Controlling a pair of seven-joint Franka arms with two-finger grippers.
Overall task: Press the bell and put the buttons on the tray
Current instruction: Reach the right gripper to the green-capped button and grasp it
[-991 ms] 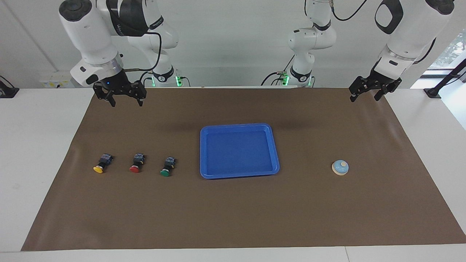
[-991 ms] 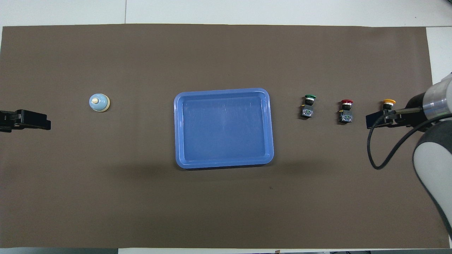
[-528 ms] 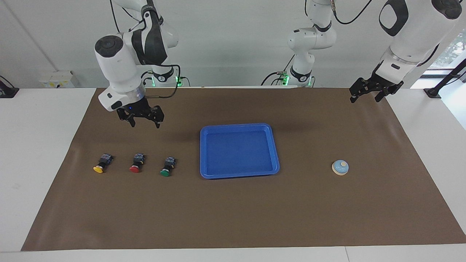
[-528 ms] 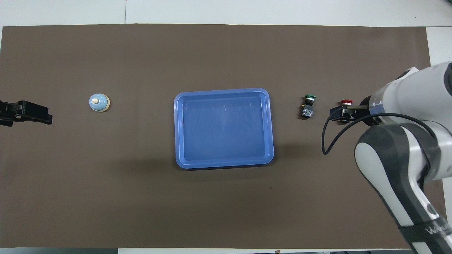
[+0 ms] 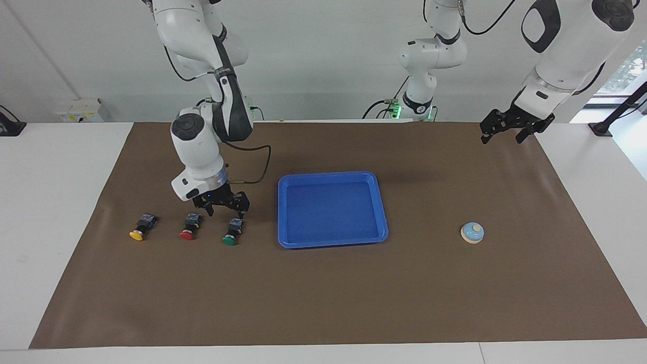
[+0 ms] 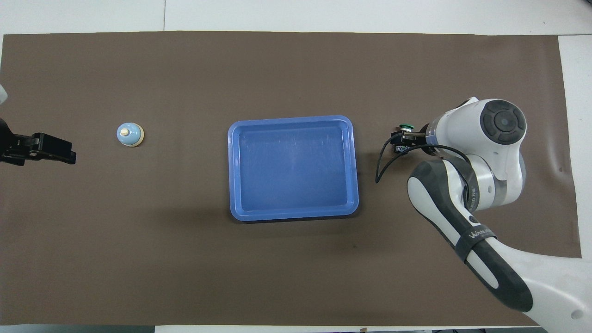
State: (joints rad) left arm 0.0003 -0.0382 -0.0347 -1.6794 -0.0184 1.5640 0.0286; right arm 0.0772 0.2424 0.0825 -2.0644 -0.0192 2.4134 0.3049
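Observation:
Three buttons lie in a row on the mat toward the right arm's end: yellow (image 5: 140,228), red (image 5: 189,227) and green (image 5: 232,232). My right gripper (image 5: 225,210) is open and hangs low over the green button's body, apart from it. In the overhead view the right gripper (image 6: 403,141) covers part of that body, the green cap (image 6: 406,126) and the body's lower end show, and the arm hides the red and yellow buttons. The blue tray (image 5: 283,212) (image 6: 233,175) sits empty mid-table. The light-blue bell (image 5: 472,232) (image 6: 130,134) stands toward the left arm's end. My left gripper (image 5: 500,132) (image 6: 64,155) is open, raised over the mat's end.
A brown mat (image 5: 323,293) covers the table. The right arm's black cable (image 5: 263,162) loops beside the tray. The white table top (image 5: 50,202) borders the mat at both ends.
My right arm swung toward the tray and came down over the green button. My left gripper shifted slightly. The buttons, bell and tray stayed put.

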